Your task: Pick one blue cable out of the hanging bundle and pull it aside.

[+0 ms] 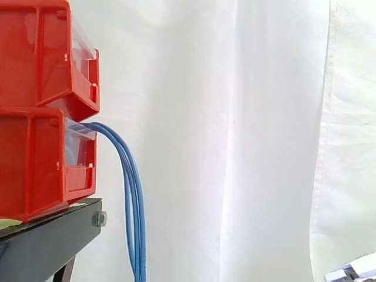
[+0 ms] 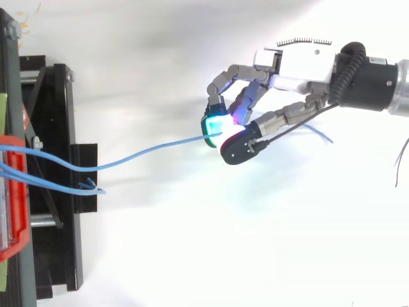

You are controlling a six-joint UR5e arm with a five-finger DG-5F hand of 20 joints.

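Hand (image 2: 291,64) | we see its fingertips (image 2: 214,125) pinching one blue cable (image 2: 185,140) | it stretches well aside from the bundle (image 1: 134,205) hanging from the lower bin (image 1: 41,170)

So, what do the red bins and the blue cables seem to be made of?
The red bins look like moulded plastic, fairly glossy: even colour, soft highlights. The blue cables seem thin wires in a smooth, probably plastic sheath: they hang in loose curves.
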